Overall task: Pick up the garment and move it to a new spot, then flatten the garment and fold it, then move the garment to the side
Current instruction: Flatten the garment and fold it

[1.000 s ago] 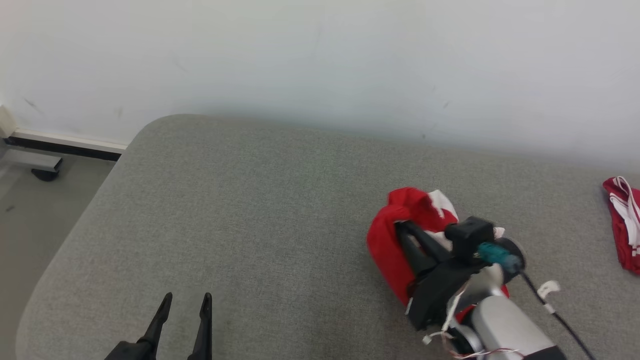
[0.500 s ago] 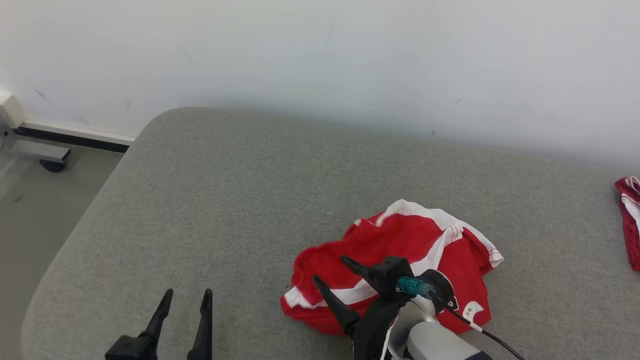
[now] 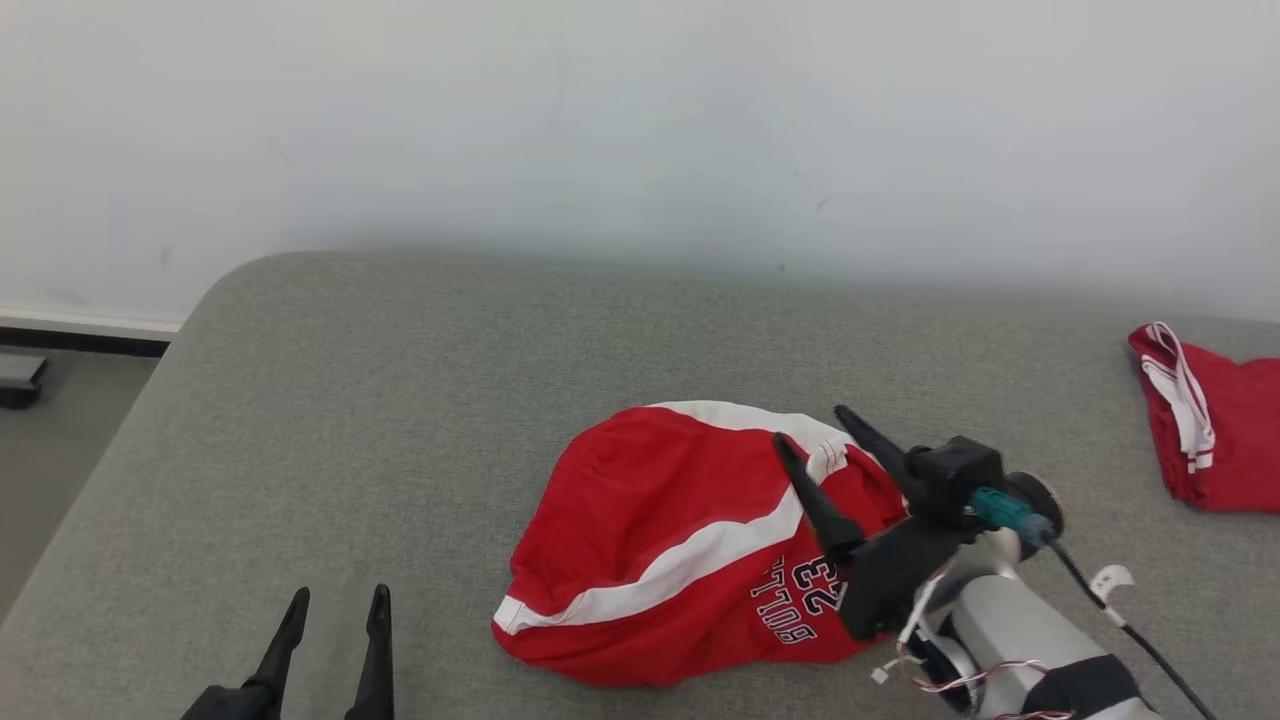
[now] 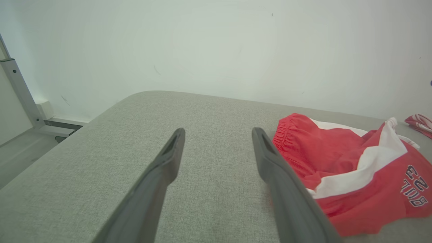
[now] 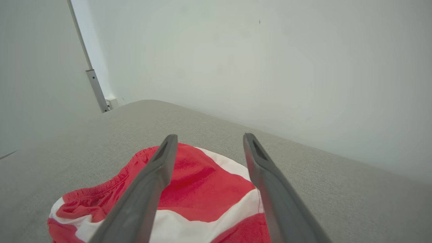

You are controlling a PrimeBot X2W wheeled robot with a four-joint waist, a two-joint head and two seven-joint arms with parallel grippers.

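Note:
The garment (image 3: 650,530), red shorts with a white stripe and dark lettering, lies loosely spread on the grey padded surface (image 3: 400,400). My right gripper (image 3: 812,430) hovers open just above its right part, nothing between the fingers. The right wrist view looks across the garment (image 5: 206,189) under the open right gripper (image 5: 207,136). At the lower left, my left gripper (image 3: 335,600) stands open and empty over bare grey surface. In the left wrist view the garment (image 4: 347,168) lies right of the open left gripper (image 4: 217,130), close to the right finger.
A second red and white garment (image 3: 1200,420) lies folded at the surface's right edge. A white wall (image 3: 640,130) runs behind the surface. The surface's rounded left edge drops to floor, where a metal frame (image 4: 20,91) stands by the wall.
My right gripper has opened and let the garment drop; it now lies spread out where it hung bunched in the fingers. The right arm moved right. The camera has shifted too.

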